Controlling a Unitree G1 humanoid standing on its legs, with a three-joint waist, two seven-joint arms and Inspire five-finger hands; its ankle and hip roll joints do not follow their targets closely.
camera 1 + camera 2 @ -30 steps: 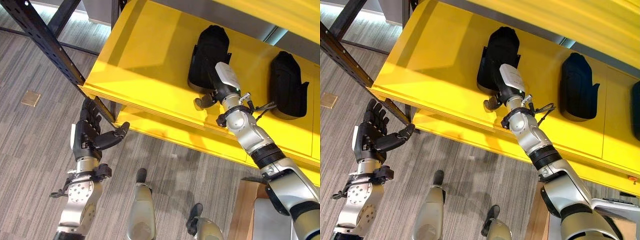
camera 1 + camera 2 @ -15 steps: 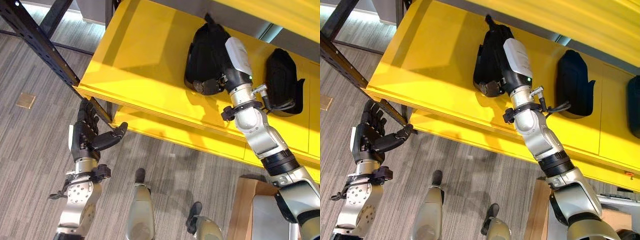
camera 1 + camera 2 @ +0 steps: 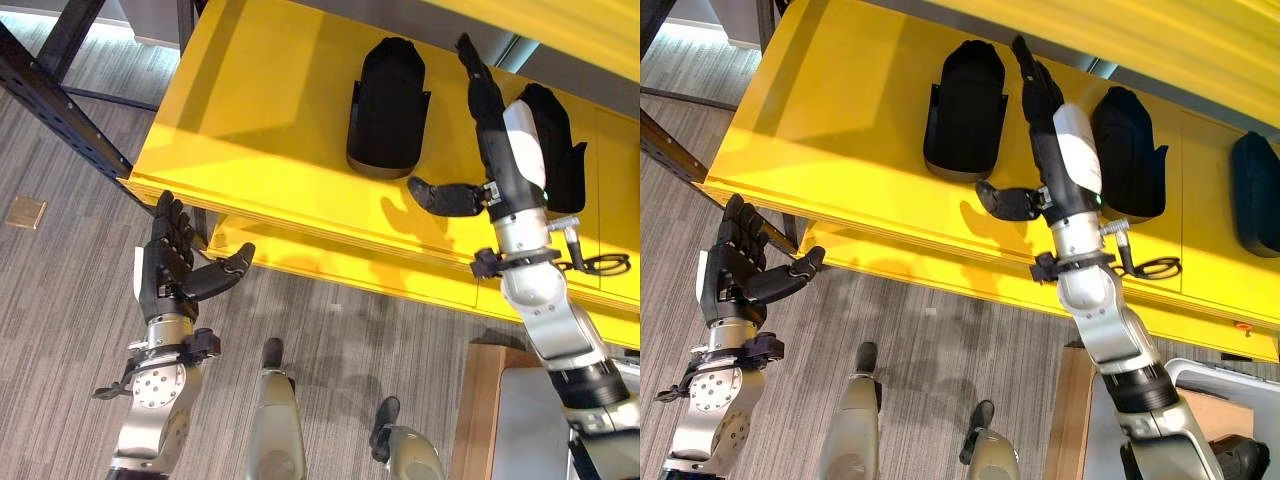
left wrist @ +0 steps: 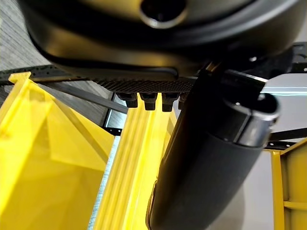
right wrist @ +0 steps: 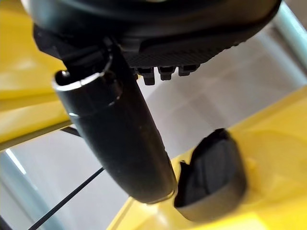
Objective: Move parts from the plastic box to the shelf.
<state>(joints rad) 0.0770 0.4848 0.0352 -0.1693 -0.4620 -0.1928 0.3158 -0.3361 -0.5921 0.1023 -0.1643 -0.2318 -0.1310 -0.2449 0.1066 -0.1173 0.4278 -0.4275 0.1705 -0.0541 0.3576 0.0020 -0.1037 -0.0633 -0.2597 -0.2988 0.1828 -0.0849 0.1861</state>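
The yellow shelf [image 3: 270, 110] takes up the upper half of the head views, running from 10 o'clock across to 3 o'clock. Black parts lie flat on it: the left part [image 3: 387, 105] near 12 o'clock, a second part [image 3: 1125, 152] just beyond the right arm, a third part [image 3: 1255, 195] at the far 3 o'clock edge. The plastic box cannot be made out with certainty; a pale container corner at 5 o'clock may be it.

The right hand [image 3: 497, 130] is raised over the shelf between the left and second parts — fingers straight, thumb spread toward the left part, holding nothing and clear of both. The left part appears set down and released. The left hand [image 3: 170, 270] hangs at 8 o'clock below the shelf's front lip, fingers loosely extended, empty.

Judged step: withdrawal after placing. To do it well, the right hand should lift clear before pulling back toward 6 o'clock — the spread thumb sits close to the left part's lower end and could drag it. Keep the wrist above the front lip on the way out.
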